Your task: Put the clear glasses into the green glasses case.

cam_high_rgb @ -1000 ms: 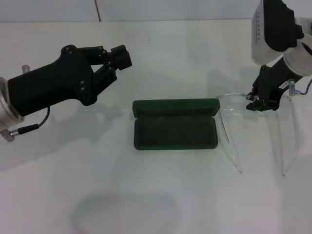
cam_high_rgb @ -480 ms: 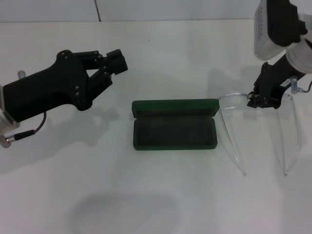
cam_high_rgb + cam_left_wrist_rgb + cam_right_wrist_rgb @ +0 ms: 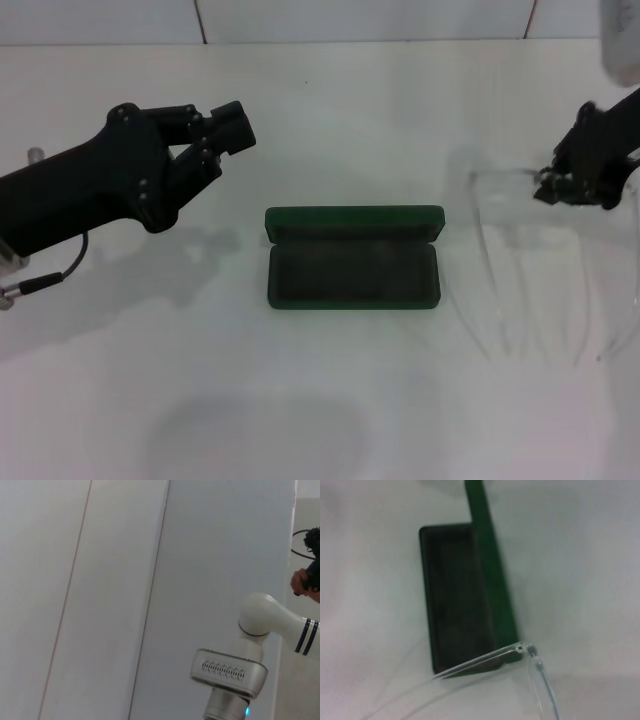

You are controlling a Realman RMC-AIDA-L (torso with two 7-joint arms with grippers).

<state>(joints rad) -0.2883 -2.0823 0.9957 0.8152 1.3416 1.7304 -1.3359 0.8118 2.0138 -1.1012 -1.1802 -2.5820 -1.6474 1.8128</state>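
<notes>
Clear glasses (image 3: 520,215) pinched in right claw (image 3: 562,190) – lifted right of open green glasses case (image 3: 353,259); left claw (image 3: 222,128) narrow, far left

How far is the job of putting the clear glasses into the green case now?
Done: the green glasses case lies open on the table. In hand: the right end effector grips the clear glasses by the front frame, lifted beside the case, temple arms hanging down. Left: carry them over the case and lay them inside. The left end effector hovers idle on the case's other side.
</notes>
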